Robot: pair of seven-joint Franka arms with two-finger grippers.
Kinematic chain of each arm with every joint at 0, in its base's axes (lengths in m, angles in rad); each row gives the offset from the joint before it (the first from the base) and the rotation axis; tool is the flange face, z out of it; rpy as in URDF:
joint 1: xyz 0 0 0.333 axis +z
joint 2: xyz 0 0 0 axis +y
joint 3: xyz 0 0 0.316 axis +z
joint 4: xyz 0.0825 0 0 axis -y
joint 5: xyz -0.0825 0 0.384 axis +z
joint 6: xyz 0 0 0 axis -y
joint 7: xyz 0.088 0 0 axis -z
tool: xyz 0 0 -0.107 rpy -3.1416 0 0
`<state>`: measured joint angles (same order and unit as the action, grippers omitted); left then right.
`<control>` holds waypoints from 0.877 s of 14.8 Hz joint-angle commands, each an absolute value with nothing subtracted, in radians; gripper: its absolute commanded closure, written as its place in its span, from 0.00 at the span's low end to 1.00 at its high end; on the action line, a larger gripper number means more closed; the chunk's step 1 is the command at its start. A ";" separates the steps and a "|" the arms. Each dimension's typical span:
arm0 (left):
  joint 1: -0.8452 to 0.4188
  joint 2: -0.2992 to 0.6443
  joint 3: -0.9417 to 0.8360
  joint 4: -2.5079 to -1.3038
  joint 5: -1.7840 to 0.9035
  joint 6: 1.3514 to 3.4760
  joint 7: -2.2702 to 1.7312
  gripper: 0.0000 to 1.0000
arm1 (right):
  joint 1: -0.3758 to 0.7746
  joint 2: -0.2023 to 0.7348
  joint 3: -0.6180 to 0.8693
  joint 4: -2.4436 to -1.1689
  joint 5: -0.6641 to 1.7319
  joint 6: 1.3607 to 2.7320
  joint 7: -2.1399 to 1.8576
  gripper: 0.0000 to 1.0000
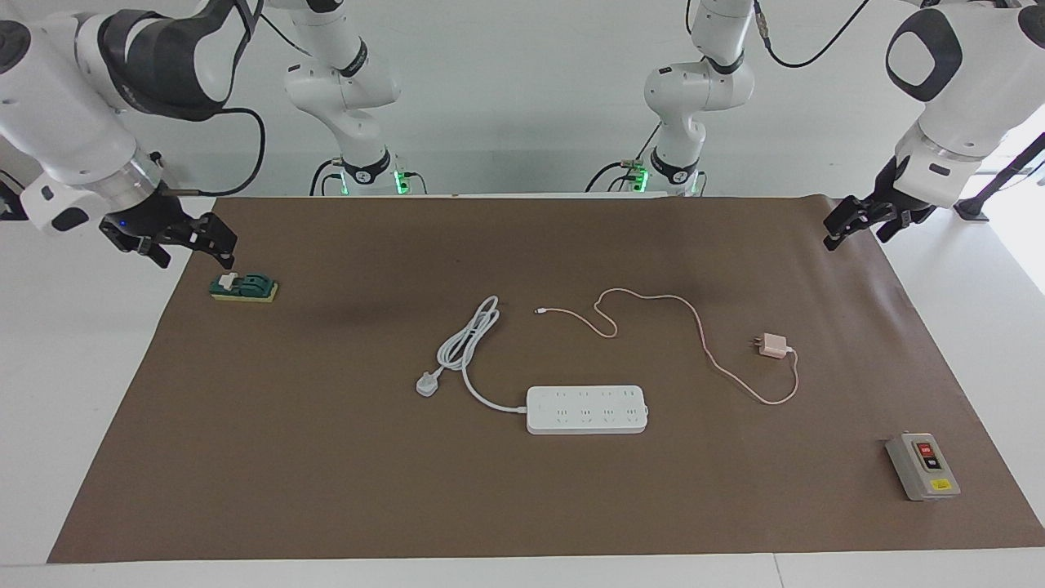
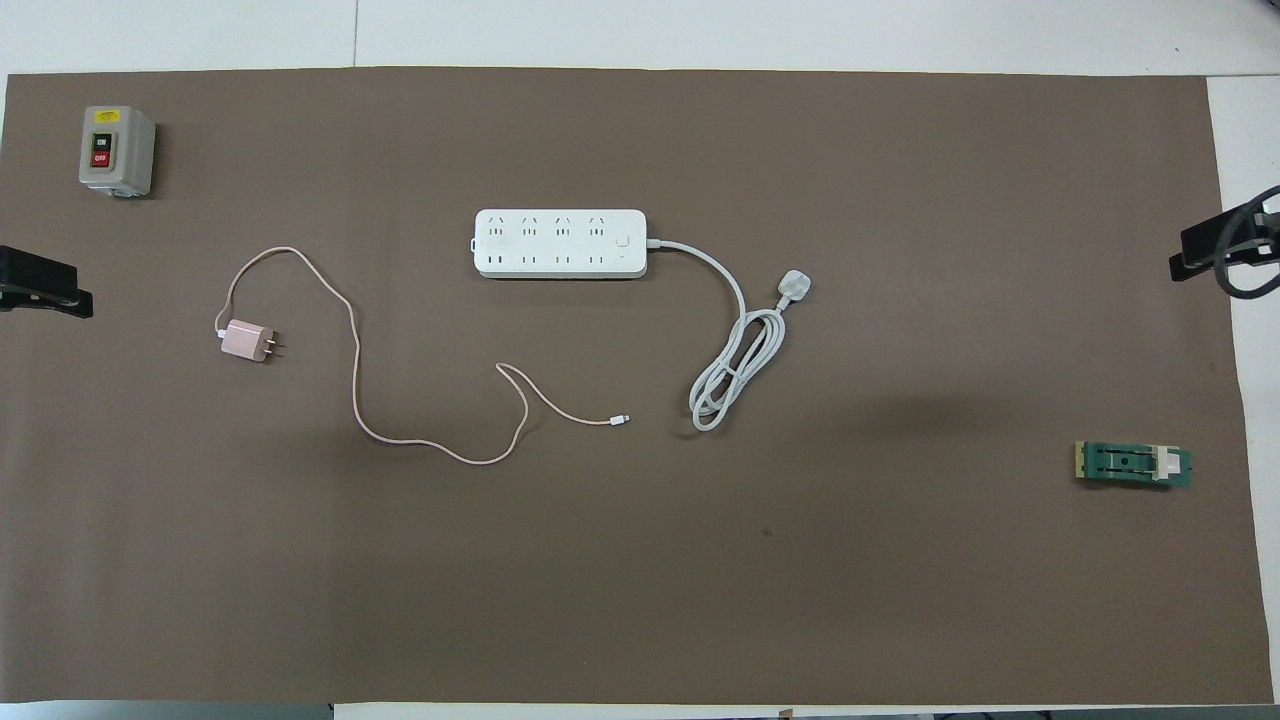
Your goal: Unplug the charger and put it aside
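The pale pink charger [image 1: 772, 345] lies on the brown mat with its two prongs bare and plugged into nothing. It also shows in the overhead view [image 2: 245, 341]. Its thin pink cable [image 1: 702, 335] loops loosely over the mat [image 2: 355, 380]. The charger sits apart from the white power strip [image 1: 586, 409], nearer to the robots and toward the left arm's end. The strip [image 2: 560, 243] has nothing plugged into its sockets. My left gripper [image 1: 849, 222] waits over the mat's edge at its own end [image 2: 45, 285]. My right gripper [image 1: 204, 241] waits over the mat's edge at its end [image 2: 1215, 250]. Neither holds anything.
The strip's thick white cord ends in a three-pin plug [image 1: 427, 384] lying loose on the mat. A grey on/off switch box [image 1: 922, 465] stands at the left arm's end, farther out than the charger. A small green part [image 1: 244, 287] lies near the right gripper.
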<state>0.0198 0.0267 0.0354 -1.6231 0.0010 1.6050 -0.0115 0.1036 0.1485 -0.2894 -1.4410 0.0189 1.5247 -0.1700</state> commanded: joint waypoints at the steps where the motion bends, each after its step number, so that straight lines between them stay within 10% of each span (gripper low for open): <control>1: 0.003 0.006 0.044 -1.641 0.006 1.591 -0.014 0.00 | 0.028 0.049 -0.186 -1.477 -0.015 1.481 -0.207 0.00; 13: -0.041 -0.029 0.040 -1.683 0.006 1.560 0.110 0.00 | -0.081 -0.032 -0.071 -1.588 -0.097 1.502 -0.195 0.00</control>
<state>-0.0341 0.0047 0.0311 -1.6515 0.0010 1.5690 0.0729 -0.0608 0.0101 -0.0907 -1.5245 -0.0816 1.4757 -0.2230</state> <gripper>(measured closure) 0.000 0.000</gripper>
